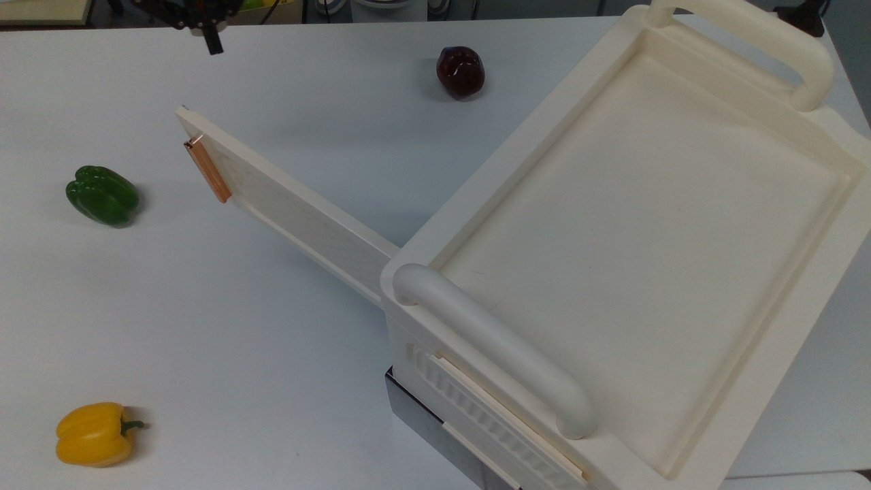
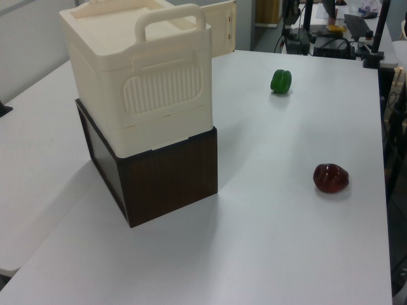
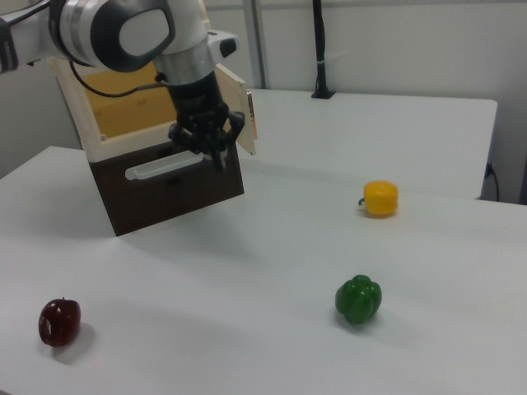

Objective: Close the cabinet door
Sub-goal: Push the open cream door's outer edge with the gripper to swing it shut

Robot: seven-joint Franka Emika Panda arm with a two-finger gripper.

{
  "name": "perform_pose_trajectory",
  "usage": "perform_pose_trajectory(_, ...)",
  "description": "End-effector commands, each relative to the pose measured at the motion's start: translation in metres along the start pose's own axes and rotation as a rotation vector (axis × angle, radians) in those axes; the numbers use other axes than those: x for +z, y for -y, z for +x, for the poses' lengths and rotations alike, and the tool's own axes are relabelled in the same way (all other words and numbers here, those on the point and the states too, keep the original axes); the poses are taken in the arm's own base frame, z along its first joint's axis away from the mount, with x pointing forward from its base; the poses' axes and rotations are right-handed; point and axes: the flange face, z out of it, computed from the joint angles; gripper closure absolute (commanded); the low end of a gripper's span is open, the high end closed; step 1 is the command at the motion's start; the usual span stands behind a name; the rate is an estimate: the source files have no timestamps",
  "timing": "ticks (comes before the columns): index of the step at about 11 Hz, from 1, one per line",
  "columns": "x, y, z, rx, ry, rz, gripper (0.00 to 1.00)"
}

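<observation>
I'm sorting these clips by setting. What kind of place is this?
Probably a robotics lab or test room. A robot arm works over a plain white table set with a cream cabinet and scattered peppers, such as the green pepper, while stands and cabled equipment crowd the background.

Cabinet [image 2: 143, 82] on dark base [image 2: 168, 181], door [image 2: 219, 28] swung open behind; green pepper [image 2: 280, 81] and dark red apple [image 2: 331, 178] on table [image 2: 280, 254].

A cream plastic cabinet [image 1: 639, 224] sits on a dark wood-grain base [image 2: 168, 181]; its flat cream door [image 1: 286, 204] carries a copper bar handle [image 1: 207, 170]. Glossy green [image 1: 102, 194] and yellow [image 1: 94, 433] peppers and a dark-red [image 1: 461, 71] apple dot the white table [image 1: 204, 306].
</observation>
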Motion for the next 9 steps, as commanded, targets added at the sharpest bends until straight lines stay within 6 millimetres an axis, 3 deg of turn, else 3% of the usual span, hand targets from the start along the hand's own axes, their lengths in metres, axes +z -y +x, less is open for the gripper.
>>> perform_pose_trajectory(1,-0.005,-0.038,0.005,-0.112,-0.133,-0.097,1.00)
perform_pose_trajectory(6,0.037,-0.084,0.036,-0.142,-0.381,-0.278,1.00)
perform_pose_trajectory(7,0.046,-0.086,0.043,-0.141,-0.415,-0.297,1.00)
perform_pose_trajectory(9,0.041,-0.080,0.057,-0.143,-0.483,-0.356,1.00)
